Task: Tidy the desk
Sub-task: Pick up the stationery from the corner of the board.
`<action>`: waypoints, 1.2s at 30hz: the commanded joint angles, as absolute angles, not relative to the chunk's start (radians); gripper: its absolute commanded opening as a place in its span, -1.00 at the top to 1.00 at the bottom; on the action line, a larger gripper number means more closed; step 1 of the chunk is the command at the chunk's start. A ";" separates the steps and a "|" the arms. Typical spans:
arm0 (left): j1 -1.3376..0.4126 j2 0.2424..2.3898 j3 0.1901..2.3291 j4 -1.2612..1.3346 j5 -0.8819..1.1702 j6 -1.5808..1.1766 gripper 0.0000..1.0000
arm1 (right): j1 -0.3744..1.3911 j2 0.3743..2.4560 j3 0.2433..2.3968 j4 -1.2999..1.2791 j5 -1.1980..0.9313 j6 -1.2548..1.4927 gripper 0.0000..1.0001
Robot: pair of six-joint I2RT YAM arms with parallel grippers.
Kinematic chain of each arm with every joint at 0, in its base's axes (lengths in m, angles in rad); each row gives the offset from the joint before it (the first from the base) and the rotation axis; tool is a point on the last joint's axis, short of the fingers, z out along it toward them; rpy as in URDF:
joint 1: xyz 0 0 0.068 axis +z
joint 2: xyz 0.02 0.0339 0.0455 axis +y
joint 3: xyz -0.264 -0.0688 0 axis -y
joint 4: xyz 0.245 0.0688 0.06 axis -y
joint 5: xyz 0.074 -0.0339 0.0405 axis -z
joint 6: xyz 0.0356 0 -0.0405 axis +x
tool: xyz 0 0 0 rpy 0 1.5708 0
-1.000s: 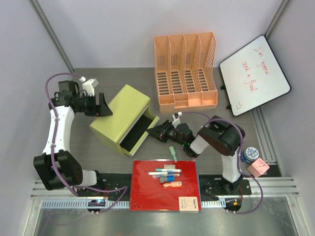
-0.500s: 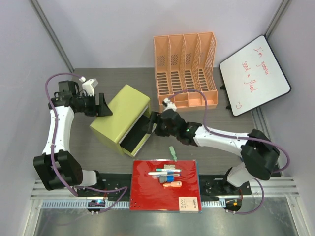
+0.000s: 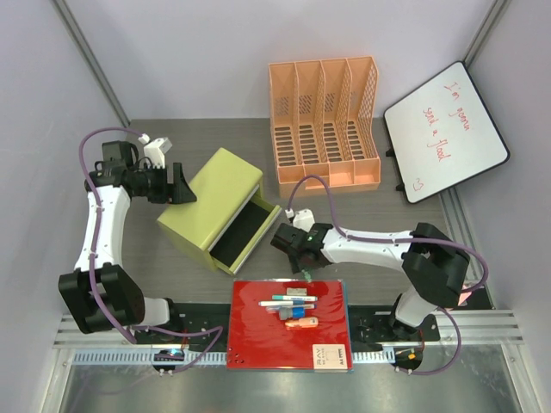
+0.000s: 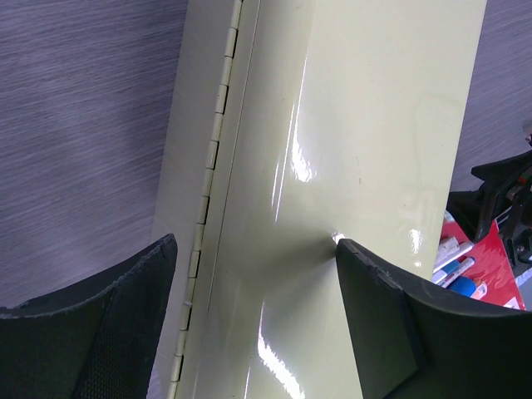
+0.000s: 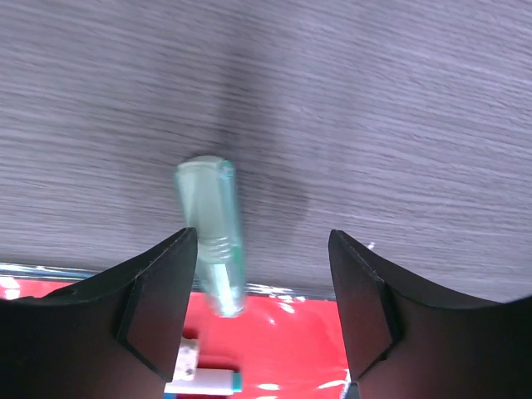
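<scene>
Right wrist view: the right pincer (image 5: 262, 238) stands wide open and points down at the desk (image 5: 391, 100), which lies just below it. A pale green pen (image 5: 212, 241) lies on the desk between the fingers, close to one of them, not clamped. The left pincer (image 4: 253, 247) is wide too, with the cabinet (image 4: 349, 125) between its fingers; one pad (image 4: 366, 291) touches it.
</scene>
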State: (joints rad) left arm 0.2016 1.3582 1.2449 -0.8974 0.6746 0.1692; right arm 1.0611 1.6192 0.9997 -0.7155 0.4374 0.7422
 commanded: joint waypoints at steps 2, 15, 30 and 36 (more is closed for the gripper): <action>0.209 1.338 1.235 -0.890 0.657 0.196 -0.55 | 1.065 1.601 0.982 -0.730 0.485 0.764 -0.40; 0.209 1.333 1.238 -0.887 0.658 0.193 -0.55 | 1.068 1.586 0.925 -0.638 0.416 0.772 -0.22; 0.212 1.327 1.221 -0.887 0.657 0.195 -0.55 | 1.068 1.574 0.940 -0.629 0.425 0.756 0.95; 0.212 1.327 1.221 -0.887 0.655 0.195 -0.55 | 1.071 1.482 1.095 -0.696 0.379 0.738 0.98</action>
State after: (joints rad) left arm 0.2050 1.3468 1.2327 -0.8909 0.6754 0.1688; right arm 1.0653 1.5845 0.9581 -0.6804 0.3996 0.7540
